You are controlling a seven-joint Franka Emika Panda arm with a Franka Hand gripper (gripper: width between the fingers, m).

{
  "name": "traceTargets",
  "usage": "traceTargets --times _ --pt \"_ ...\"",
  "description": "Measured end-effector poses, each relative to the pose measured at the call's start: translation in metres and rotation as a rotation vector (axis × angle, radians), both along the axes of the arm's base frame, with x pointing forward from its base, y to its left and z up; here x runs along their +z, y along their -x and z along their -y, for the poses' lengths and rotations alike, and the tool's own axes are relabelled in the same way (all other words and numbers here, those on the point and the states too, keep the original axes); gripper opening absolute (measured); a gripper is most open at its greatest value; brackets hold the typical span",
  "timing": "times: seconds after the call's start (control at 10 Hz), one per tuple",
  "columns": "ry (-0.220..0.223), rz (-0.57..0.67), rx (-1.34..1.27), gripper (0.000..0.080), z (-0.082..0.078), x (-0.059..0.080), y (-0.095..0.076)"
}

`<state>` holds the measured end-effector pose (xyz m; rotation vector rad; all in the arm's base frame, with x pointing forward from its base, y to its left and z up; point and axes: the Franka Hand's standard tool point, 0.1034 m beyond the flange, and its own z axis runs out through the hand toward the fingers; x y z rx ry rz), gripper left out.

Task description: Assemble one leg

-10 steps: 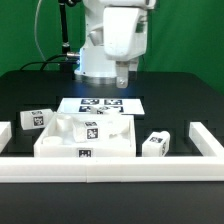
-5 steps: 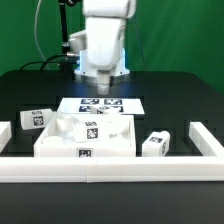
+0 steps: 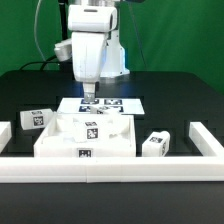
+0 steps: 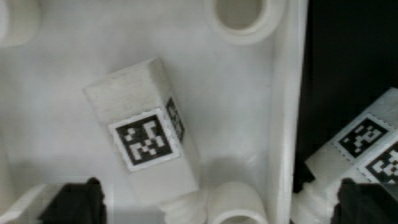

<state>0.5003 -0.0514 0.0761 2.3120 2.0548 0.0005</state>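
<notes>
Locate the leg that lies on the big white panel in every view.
Exterior view: the leg lies near the picture's middle, on the panel, with one tag facing the camera.
Wrist view: the leg fills the picture's middle, lying at a slant with one tag showing.
Shared landmark: the panel under the leg, white against the black table.

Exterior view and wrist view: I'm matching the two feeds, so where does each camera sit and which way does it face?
Exterior view: off the arm, in front of the table, facing across it toward the robot; the arm and gripper show.
Wrist view: on the wrist, looking down onto the panel; dark fingertips show at the edge.
Shared: the panel and the leg lying on it.
</notes>
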Motion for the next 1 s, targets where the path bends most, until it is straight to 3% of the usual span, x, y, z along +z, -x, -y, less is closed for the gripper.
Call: traceTargets --times 0.3,0.6,1.0 --pt "-0.013 -0.014 0.049 0.0649 0.012 -0.026 0.031" --pt "-0.025 -0.044 0.042 0.0649 0.021 -0.046 0.037" --pt "-0.032 -0.060 0.041 0.0649 0.020 -0.058 0.036"
